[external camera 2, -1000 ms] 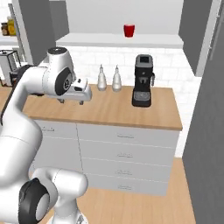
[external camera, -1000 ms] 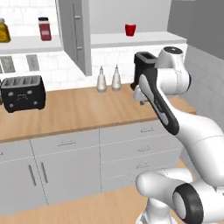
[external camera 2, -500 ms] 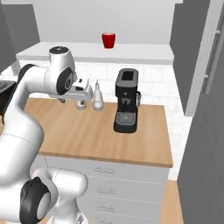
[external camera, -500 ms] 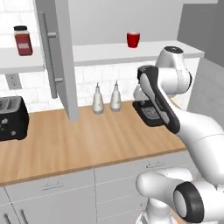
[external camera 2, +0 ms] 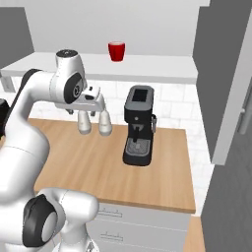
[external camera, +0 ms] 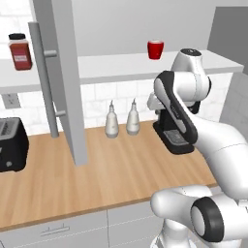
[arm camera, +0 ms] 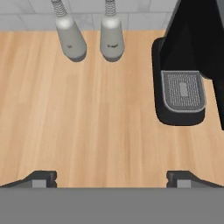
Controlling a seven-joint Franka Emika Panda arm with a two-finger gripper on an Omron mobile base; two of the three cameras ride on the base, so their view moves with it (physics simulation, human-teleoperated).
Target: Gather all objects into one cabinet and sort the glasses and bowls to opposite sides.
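Wooden counter runs along a white tiled wall, with grey drawer fronts under it and a long white shelf above. From the left, as the left base view has it: a black toaster sits at the counter's far end, and over it a black-lidded red jar stands on the shelf. Next comes the tall grey cabinet door, swung open edge-on toward the room, its long bar handle facing left. Past the door two small grey shaker bottles stand side by side against the tiles, close together but apart. Further right a black coffee machine sits on the counter, its drip tray toward the room; in the left base view the arm covers much of it.

Up on the shelf the red cup stands upright and alone, above and just right of the bottles, well apart from the jar. In the right base view the same cup is roughly over the gap between the bottles and the coffee machine.

White arm bends up over the counter's right half. Its gripper hangs above bare wood, pointing down, jaws spread wide with nothing between them; the hand view has the two dark fingertips far apart, the bottles ahead of them and the coffee machine's tray to the right. At the far right another grey cabinet door stands.
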